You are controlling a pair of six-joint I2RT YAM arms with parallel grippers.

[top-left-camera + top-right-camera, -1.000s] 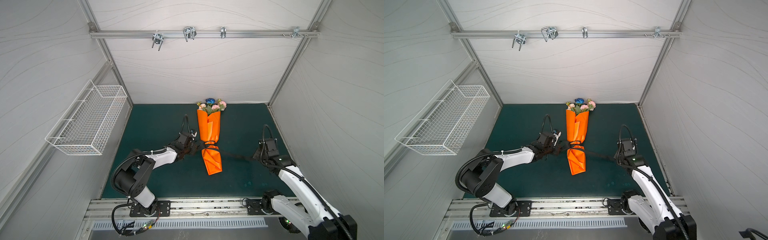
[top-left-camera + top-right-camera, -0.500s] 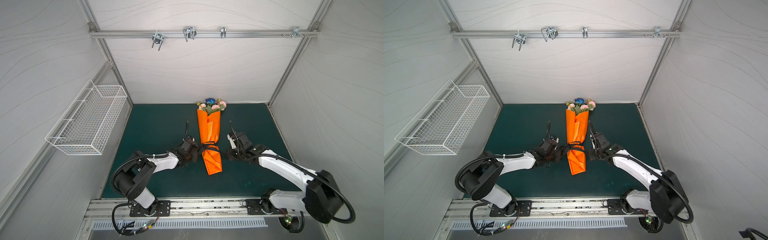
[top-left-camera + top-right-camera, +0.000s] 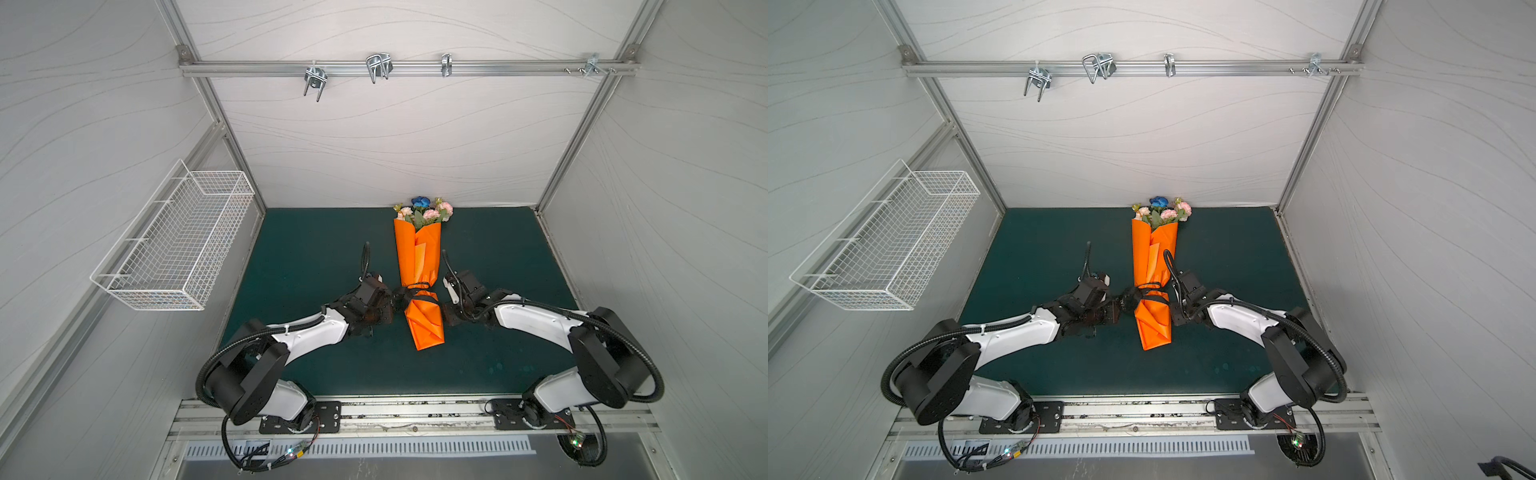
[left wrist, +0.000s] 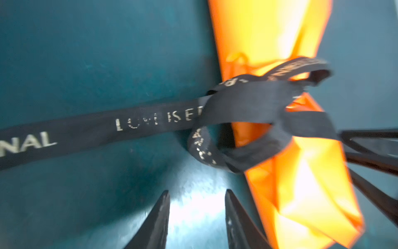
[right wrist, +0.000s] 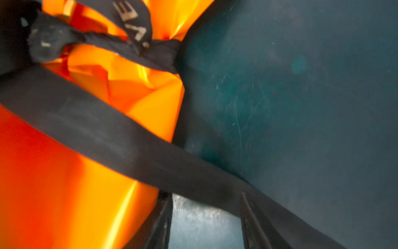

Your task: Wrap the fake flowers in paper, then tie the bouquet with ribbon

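On the green worktop (image 3: 316,257) the left tool (image 4: 197,191) and right tool (image 5: 206,194) sit released beside the slack black ribbon (image 4: 129,125), whose limp tails look the safest hold; beyond, the light, crushable bouquet of fake flowers (image 3: 424,210) pokes from orange paper (image 3: 415,257) by the back wall (image 3: 395,145).

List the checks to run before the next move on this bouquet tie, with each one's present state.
1. Left gripper open and empty: ok.
2. Right gripper open; black lettered ribbon crosses one finger, free or snagged: cannot tell.
3. Knot snug around the orange wrapping paper: not ok, loops hang loose.
4. Bouquet of fake flowers seated in the wrap, blooms out the far end: ok.
5. Ribbon tail flat on the green mat beside the left gripper: ok.
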